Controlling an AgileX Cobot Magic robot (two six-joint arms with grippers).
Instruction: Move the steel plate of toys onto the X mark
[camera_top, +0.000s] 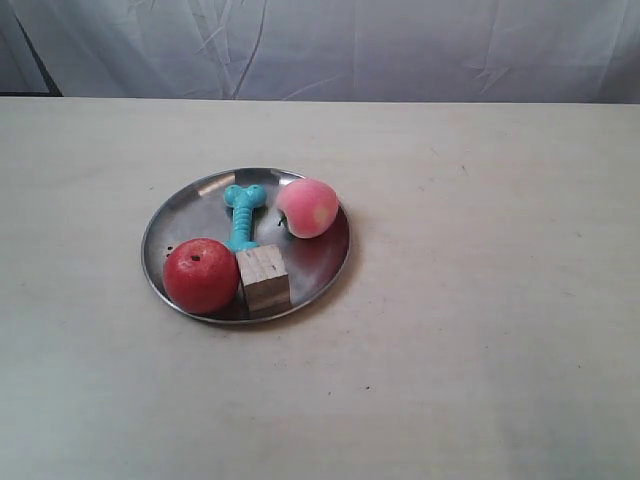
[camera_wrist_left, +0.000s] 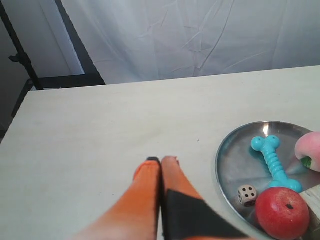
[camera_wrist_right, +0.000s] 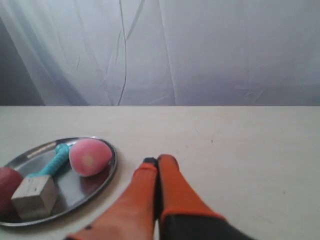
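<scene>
As cloth (camera_top: 400, 50) hangs behind, tabletop (camera_top: 480, 300) holds plate (camera_top: 180, 220).

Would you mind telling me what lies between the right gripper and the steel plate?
Nothing: in the right wrist view, only bare tabletop separates the shut right gripper from the rim of the steel plate.

worktop (camera_top: 480, 380): pale, matte | backdrop: creased white cloth (camera_top: 400, 45) behind worktop | black frame pole (camera_wrist_left: 20, 55) beside worktop's corner | light: soft, even

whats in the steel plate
The steel plate holds a red apple, pink peach, turquoise bone and wooden cube; the left wrist view adds a small die. Anything under them is covered.
</scene>
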